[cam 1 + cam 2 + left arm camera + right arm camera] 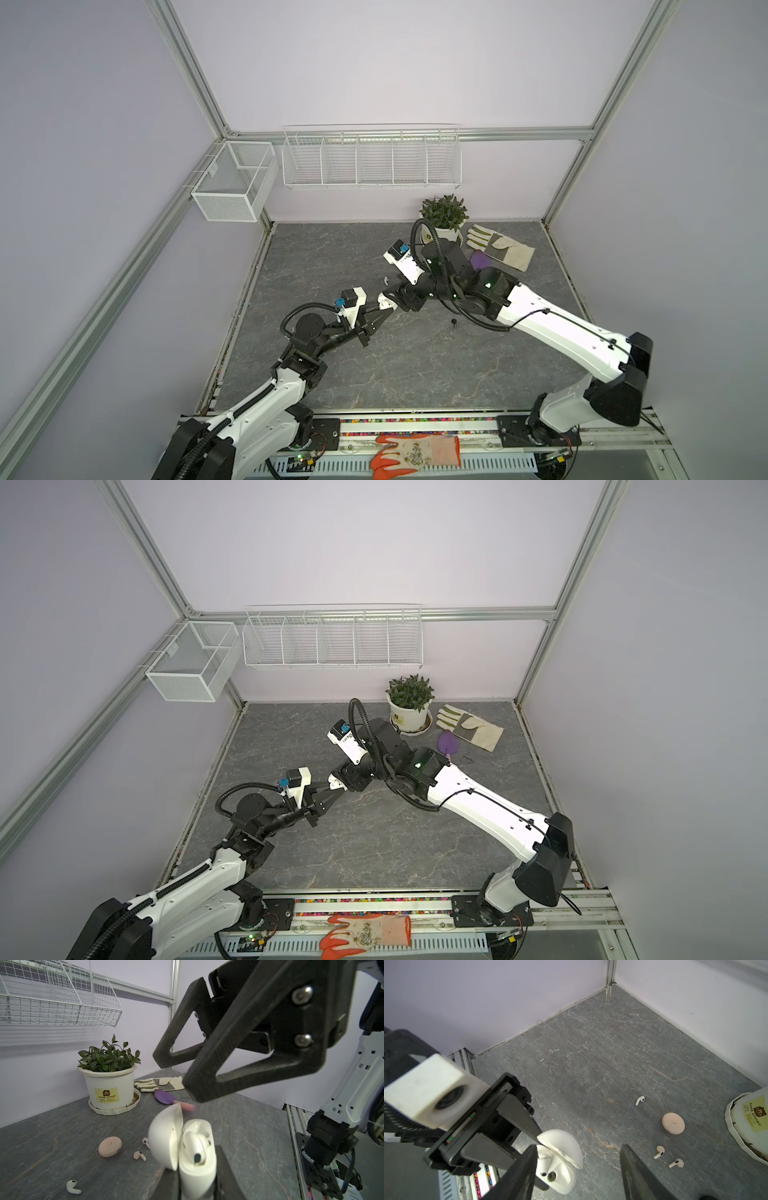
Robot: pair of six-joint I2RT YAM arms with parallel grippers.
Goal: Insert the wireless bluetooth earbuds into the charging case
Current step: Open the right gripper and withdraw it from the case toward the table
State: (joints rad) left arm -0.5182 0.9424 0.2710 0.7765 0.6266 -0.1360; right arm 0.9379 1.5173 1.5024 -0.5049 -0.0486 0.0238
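The left gripper [197, 1181], arm extended toward centre, clamps a glossy white open-lidded charging case [197, 1169] holding one white stemmed earbud [194, 1145]; the right gripper [174, 1073], wrist angled down, hangs wide-jawed close by.

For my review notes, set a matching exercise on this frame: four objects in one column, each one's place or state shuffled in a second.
Column one
1. white charging case
2. pink case
3. purple trowel
4. potted plant

Column two
A. closed, lying on the table
B. standing in a white saucer
C. lid open, clamped in the left gripper
D. next to the work glove

Pairs: 1-C, 2-A, 3-D, 4-B
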